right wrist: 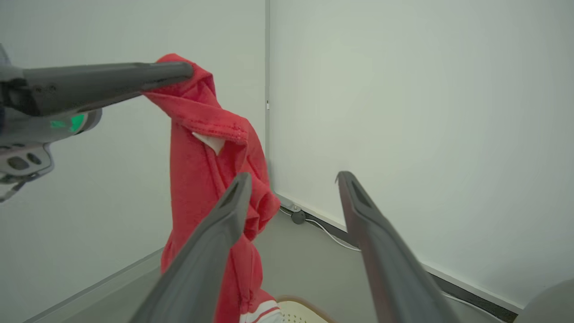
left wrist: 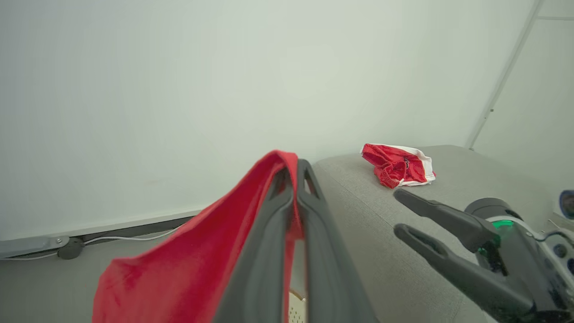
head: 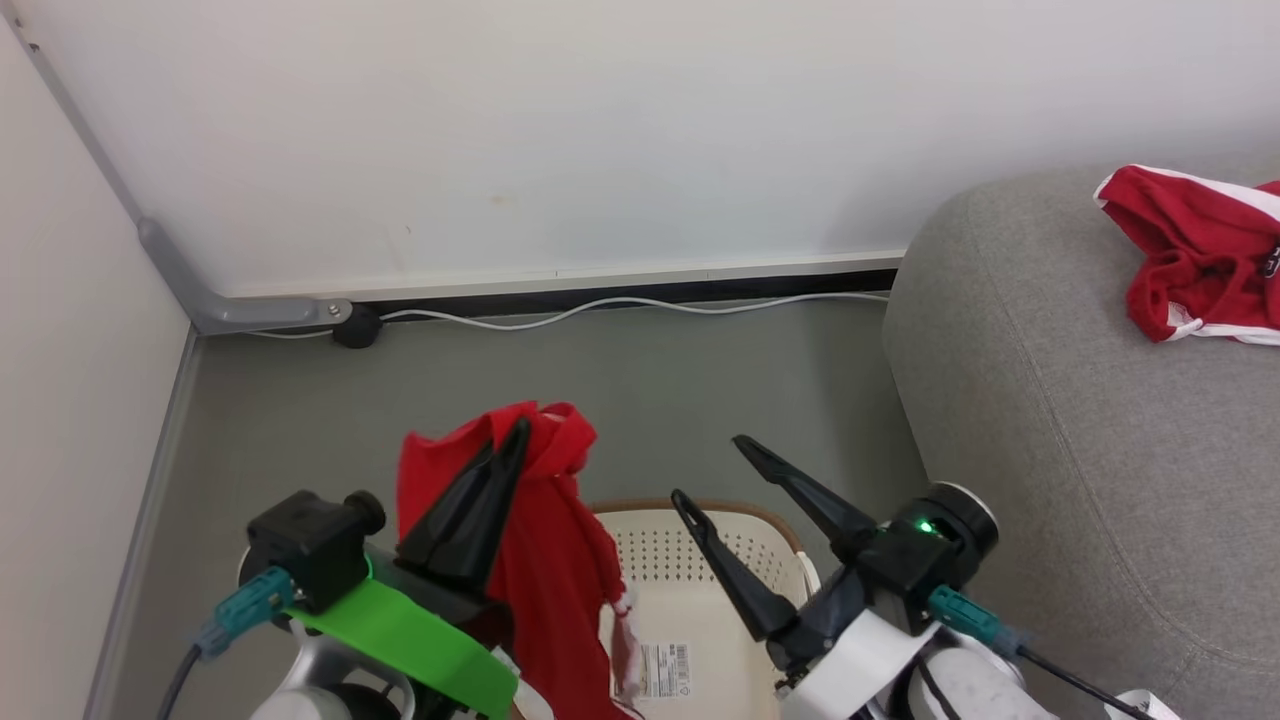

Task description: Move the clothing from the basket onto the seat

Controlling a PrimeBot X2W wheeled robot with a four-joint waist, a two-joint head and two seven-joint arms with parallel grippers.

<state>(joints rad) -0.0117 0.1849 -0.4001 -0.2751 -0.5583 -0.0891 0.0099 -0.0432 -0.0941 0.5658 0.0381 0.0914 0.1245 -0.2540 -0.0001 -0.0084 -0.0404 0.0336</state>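
Left end effector (head: 517, 430), lower left, clenched on hanging clothing (head: 550, 570); right end effector (head: 708, 468) released; lift clear of basket (head: 690, 508), then swing toward frame right, over seat (head: 1050, 450).

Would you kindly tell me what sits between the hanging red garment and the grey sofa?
The right gripper, jaws open and empty, overlapping the cream basket in the head view; the left gripper holds the garment.

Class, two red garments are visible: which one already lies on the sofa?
The crumpled garment with white trim, resting on the sofa; the other garment hangs from the left gripper over the basket.
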